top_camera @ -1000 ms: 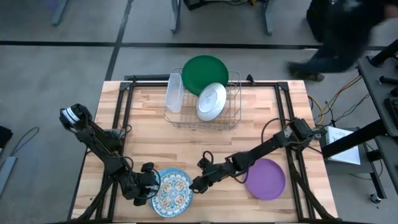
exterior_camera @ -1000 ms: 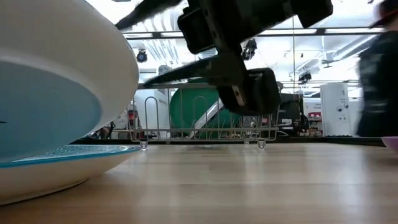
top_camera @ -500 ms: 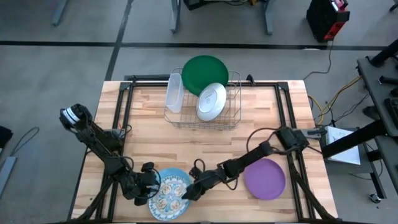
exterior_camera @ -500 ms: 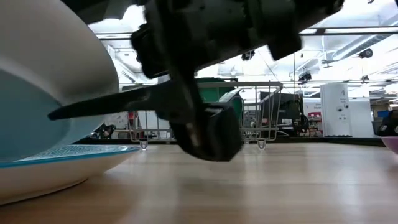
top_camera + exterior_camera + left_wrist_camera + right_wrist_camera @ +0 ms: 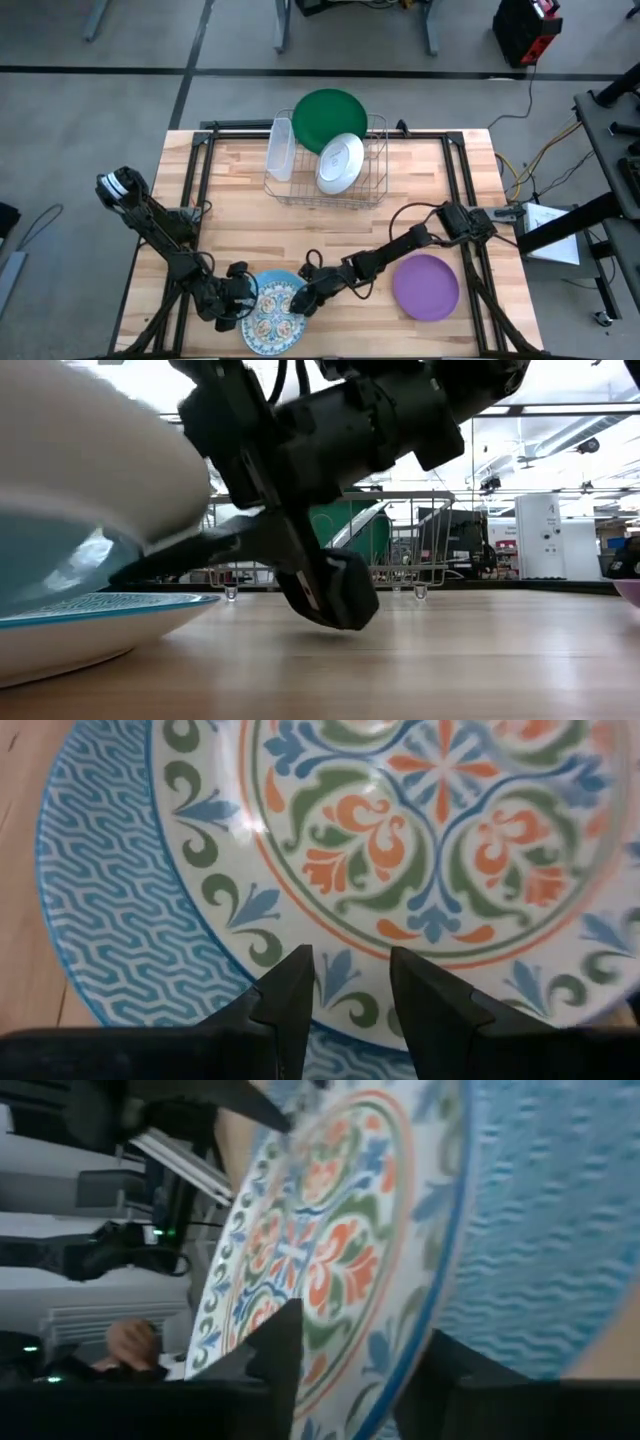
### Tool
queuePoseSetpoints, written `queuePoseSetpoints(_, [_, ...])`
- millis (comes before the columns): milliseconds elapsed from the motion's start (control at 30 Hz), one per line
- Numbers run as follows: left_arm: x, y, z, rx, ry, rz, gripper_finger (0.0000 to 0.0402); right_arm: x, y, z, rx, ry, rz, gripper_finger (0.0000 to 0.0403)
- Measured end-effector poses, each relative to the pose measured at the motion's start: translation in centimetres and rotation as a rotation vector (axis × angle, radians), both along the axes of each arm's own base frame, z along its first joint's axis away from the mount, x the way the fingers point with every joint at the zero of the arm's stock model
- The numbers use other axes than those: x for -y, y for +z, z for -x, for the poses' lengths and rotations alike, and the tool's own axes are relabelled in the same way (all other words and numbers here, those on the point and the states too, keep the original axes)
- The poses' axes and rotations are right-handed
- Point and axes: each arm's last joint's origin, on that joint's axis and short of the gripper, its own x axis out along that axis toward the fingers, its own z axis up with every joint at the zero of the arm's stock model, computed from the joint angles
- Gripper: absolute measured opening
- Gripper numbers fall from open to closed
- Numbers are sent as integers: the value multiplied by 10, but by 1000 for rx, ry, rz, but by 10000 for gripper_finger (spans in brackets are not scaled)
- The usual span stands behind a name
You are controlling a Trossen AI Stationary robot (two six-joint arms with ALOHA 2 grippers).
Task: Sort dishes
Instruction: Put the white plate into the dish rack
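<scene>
A floral blue-and-white plate (image 5: 272, 320) lies tilted on a wave-patterned blue plate (image 5: 283, 280) at the table's front. Its right edge is raised and its pale underside (image 5: 80, 460) shows in the low view above the lower plate (image 5: 100, 610). My left gripper (image 5: 250, 303) is at its left rim, fingers a narrow gap apart (image 5: 350, 970). My right gripper (image 5: 298, 305) stands open at the raised right rim (image 5: 360, 1360). A purple plate (image 5: 425, 287) lies flat at the front right. A white plate (image 5: 340, 162) and a dark green plate (image 5: 330, 118) stand in the rack. My left gripper sets both fingertips (image 5: 295, 985) on the top face of the floral plate's left rim (image 5: 345, 995), slanting down from the table's left. That rim stays down on the lower plate while the opposite edge is up. My right gripper straddles the raised right rim (image 5: 405, 1370), coming level from the table's right. One finger (image 5: 190, 550) lies under the plate, between the two plates, and the other is over its face. Whether they touch the plate, I cannot tell.
The wire rack (image 5: 300, 195) stands at the far middle with a clear tub (image 5: 281, 150) upright in its left end. Bare wood lies between the rack and the front plates.
My right gripper has moved a little toward the table's left edge and down, at the floral plate's right rim, and one finger has slid under the raised edge. The floral plate has shifted a little toward the near edge.
</scene>
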Motion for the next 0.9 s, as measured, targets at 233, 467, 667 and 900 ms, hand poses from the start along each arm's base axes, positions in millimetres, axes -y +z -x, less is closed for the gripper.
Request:
queuePoseSetpoints(233, [2, 13, -1, 44, -6, 49, 127, 4, -3, 0, -20, 1, 18, 18])
queuePoseSetpoints(467, [-3, 28, 0, 104, -3, 43, 127, 6, 1, -1, 26, 17, 56, 12])
queuePoseSetpoints(667, [-12, 39, 4, 159, 60, -9, 127, 13, 10, -3, 53, 16, 83, 11])
queuePoseSetpoints(900, [-20, 54, 9, 197, 76, 3, 127, 27, 32, 1, 48, 43, 180, 10])
